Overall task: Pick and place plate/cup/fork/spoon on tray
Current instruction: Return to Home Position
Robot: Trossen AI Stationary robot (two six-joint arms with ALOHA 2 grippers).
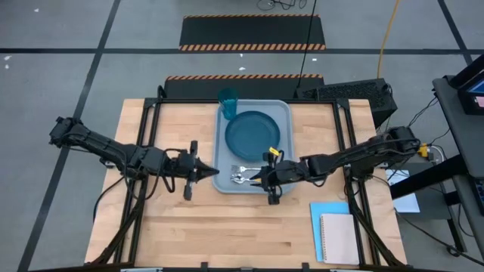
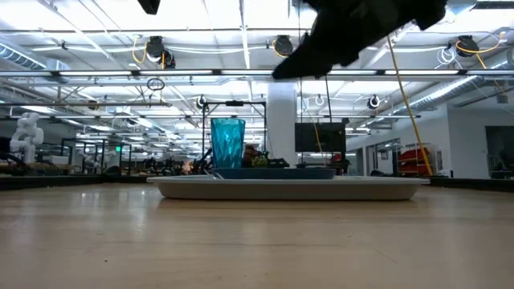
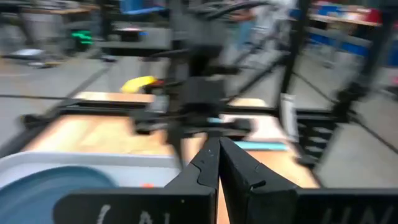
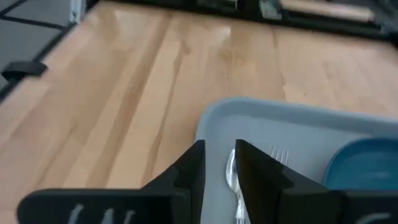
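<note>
While the left gripper (image 1: 214,173) hovers with fingers pressed together just off the tray's (image 1: 221,143) left edge, the cup (image 1: 228,98) stands at its far-left corner, the plate (image 1: 253,134) fills its middle, the spoon (image 1: 237,179) and fork (image 1: 243,171) lie along its near edge, and the right gripper (image 1: 255,176), fingers slightly parted and empty, hangs over them.

On the tray (image 1: 283,113), your right gripper (image 1: 257,176) covers the fork (image 1: 243,172) and spoon (image 1: 239,180) handles. The left wrist view is blurred. The low view crops both arms.
</note>
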